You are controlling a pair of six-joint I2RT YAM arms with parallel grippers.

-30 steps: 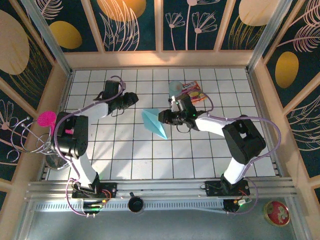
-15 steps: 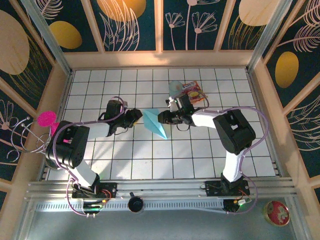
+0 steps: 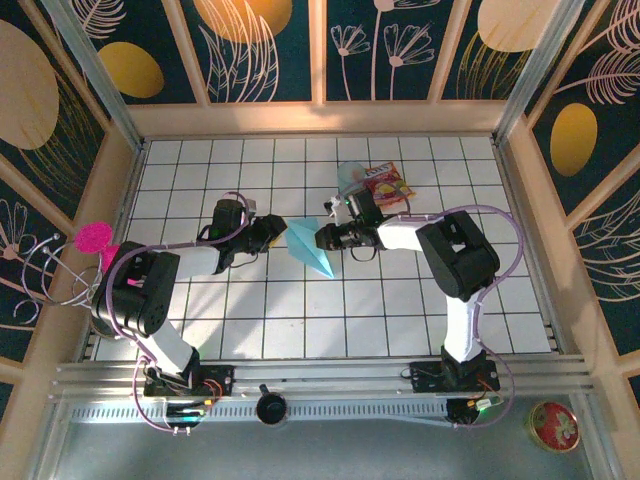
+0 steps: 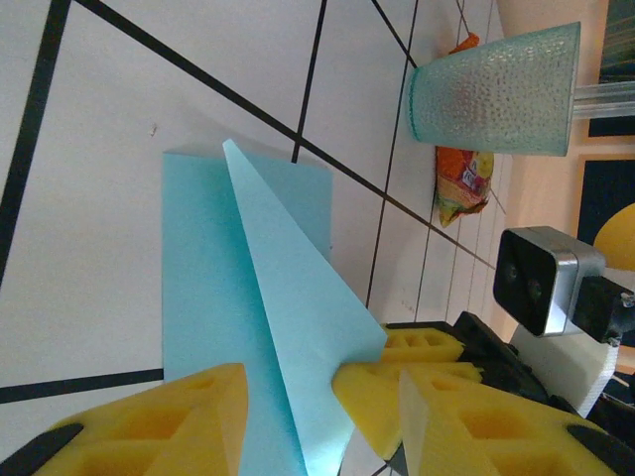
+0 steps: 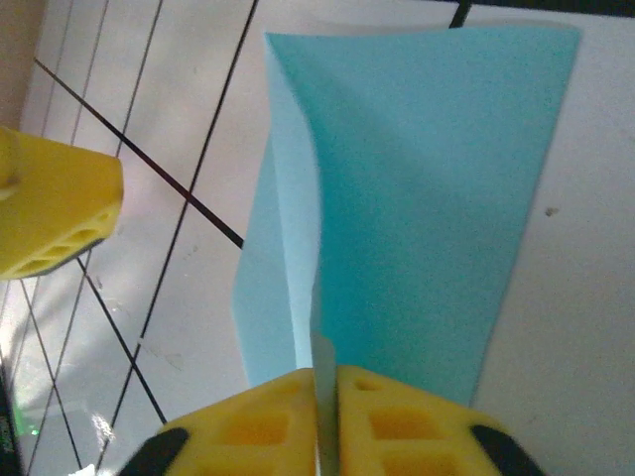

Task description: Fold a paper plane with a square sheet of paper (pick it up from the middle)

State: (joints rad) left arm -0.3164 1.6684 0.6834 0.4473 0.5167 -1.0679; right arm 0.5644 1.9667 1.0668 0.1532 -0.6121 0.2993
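The right gripper (image 5: 324, 385) is clenched on the raised middle fold of the paper plane (image 3: 310, 248), at about half of its length. The left gripper (image 3: 272, 232) stands with its jaws apart. In its wrist view the paper runs down between its yellow fingers (image 4: 169, 421), but they do not pinch it; if they touch it, we cannot tell.

The plane rests on the tiled table (image 3: 250, 310), on the near side of the cup (image 3: 350, 177) and a little to its left, apart from it.

We judge that most folds are made: the paper has a slim pointed shape with a ridge. What is left seems to be pressing the creases, spreading the wings and letting go.

Its long axis runs diagonally. The wide end is closer to the cup, and the tip points away from the cup, toward the arm bases.
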